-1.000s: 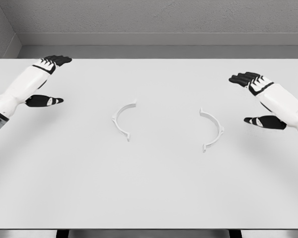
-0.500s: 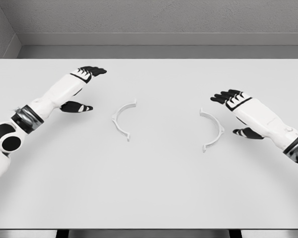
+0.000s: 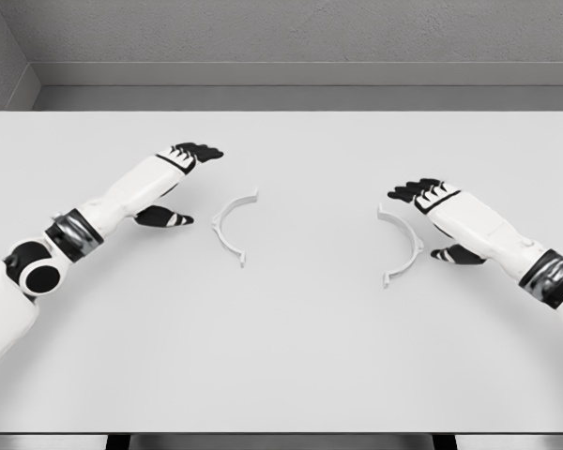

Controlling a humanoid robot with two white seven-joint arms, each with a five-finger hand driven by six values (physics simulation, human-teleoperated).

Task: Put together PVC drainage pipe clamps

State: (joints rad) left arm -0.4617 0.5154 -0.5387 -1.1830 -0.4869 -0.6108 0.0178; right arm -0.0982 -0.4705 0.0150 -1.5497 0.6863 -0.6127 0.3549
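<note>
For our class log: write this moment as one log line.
left hand open beside left clamp half | right hand open beside right clamp half | halves apart

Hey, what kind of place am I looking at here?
Probably a simulated test bench, not a real workshop: a plain white table against a bare grey wall, holding only two white clamp halves, with a robot hand open beside each.
</note>
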